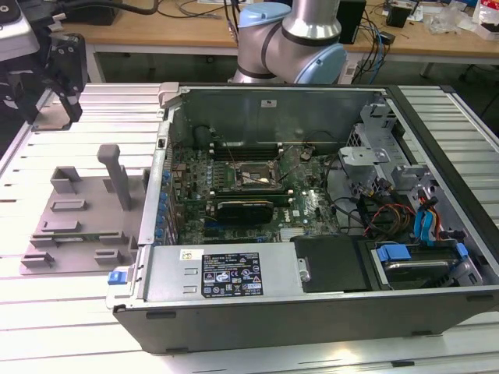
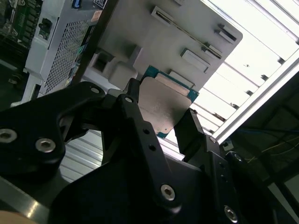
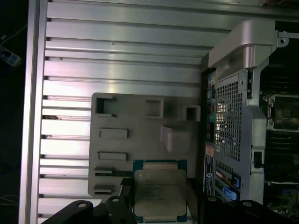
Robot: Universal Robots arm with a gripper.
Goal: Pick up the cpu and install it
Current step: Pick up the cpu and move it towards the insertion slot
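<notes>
i have the gripper (image 2: 161, 106) clenched on the cpu (image 2: 160, 100). in both wrist views its black fingers (image 2: 140, 128) sit against two opposite edges of the chip. the silver top and thin teal-green rim show between them. the chip is up in the claw, not seated anywhere. the grey fixture tray (image 3: 140, 121) lies behind it with its raised blocks and slots showing, and the pale slatted table (image 3: 117, 60) lies under that.

in the exterior view the gripper hangs at about ten o'clock of the frame, above the table and well apart from the tray (image 1: 78, 234). the tray rests flat at roughly nine o'clock from the open computer case (image 1: 437, 101). an upright grey post (image 1: 117, 175) stands on the tray near the case wall.

the case lies on its side with its inside facing up. the motherboard socket (image 1: 253, 178), dark with a metal frame, sits near the middle of the green board, about three o'clock from the tray and well apart from the claw. at six o'clock from the socket runs the silver power supply box (image 1: 226, 273) with its label. a blue-tabbed drive bay (image 1: 421, 261) sits towards four o'clock. the arm's base (image 1: 300, 39) rises at twelve o'clock, just beyond the case's far wall, in front of a wooden bench (image 1: 156, 31).
</notes>
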